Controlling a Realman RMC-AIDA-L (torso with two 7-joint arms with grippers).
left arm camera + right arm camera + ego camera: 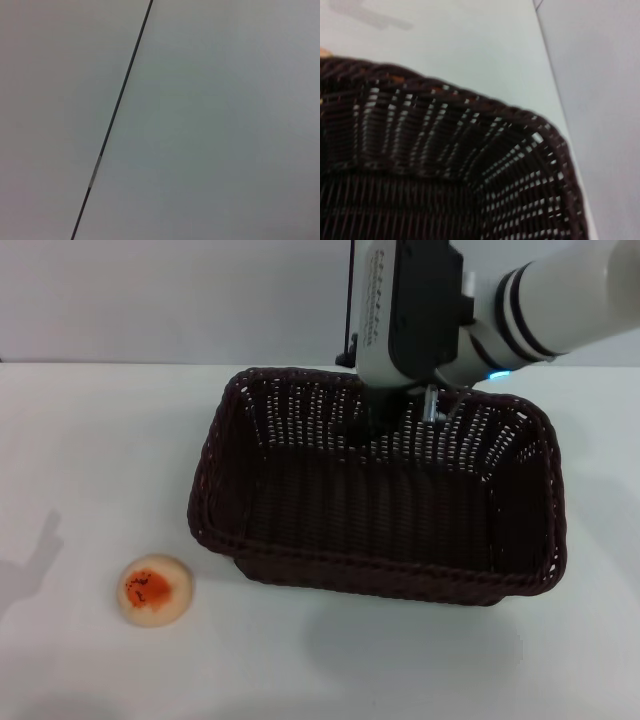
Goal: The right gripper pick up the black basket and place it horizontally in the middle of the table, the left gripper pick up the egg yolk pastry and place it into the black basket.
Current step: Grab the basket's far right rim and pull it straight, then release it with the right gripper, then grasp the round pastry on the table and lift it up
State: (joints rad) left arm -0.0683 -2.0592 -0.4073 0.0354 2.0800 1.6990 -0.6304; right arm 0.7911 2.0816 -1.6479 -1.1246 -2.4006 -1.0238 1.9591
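Pastry near-left on table, untouched. Right gripper at basket far rim, grip state unclear. Basket on table; next, retreat.

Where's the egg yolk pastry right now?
In the head view, the egg yolk pastry sits on the table at the robot's front left, apart from the black basket.

white-grey right arm; black bands; blue light

Egg yolk pastry on table, left of black basket
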